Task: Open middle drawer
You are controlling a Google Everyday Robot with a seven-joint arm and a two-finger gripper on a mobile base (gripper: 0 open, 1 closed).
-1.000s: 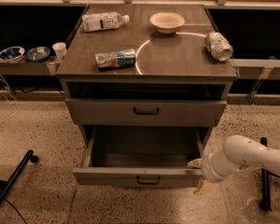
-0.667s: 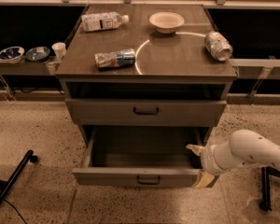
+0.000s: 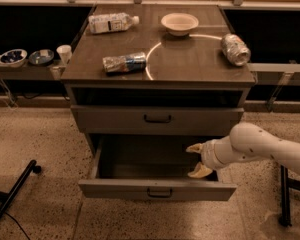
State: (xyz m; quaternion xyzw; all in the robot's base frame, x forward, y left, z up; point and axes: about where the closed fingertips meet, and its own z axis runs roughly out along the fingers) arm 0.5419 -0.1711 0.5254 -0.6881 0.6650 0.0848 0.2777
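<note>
The middle drawer (image 3: 157, 189) is pulled far out of the grey cabinet. Its low flat front carries a small dark bar handle (image 3: 160, 192), and its deep grey tray looks empty. My gripper (image 3: 196, 160) is over the right side of the open tray, just inside the right wall. Its two pale fingers (image 3: 194, 147) are spread apart and hold nothing. The white arm (image 3: 260, 146) comes in from the right. The drawer above (image 3: 157, 119) is shut.
On the cabinet top (image 3: 190, 64) lie a plastic bottle (image 3: 123, 62) (image 3: 112, 22), a white bowl (image 3: 179, 23) and two cans (image 3: 235, 49). Small bowls and a cup (image 3: 64, 53) stand on a shelf at the left. A black leg (image 3: 15, 194) lies on the floor at the left, and a black stand (image 3: 285, 194) at the right.
My gripper has moved left and back, from the drawer's front right corner to above the tray's right side. The drawer has stayed pulled out.
</note>
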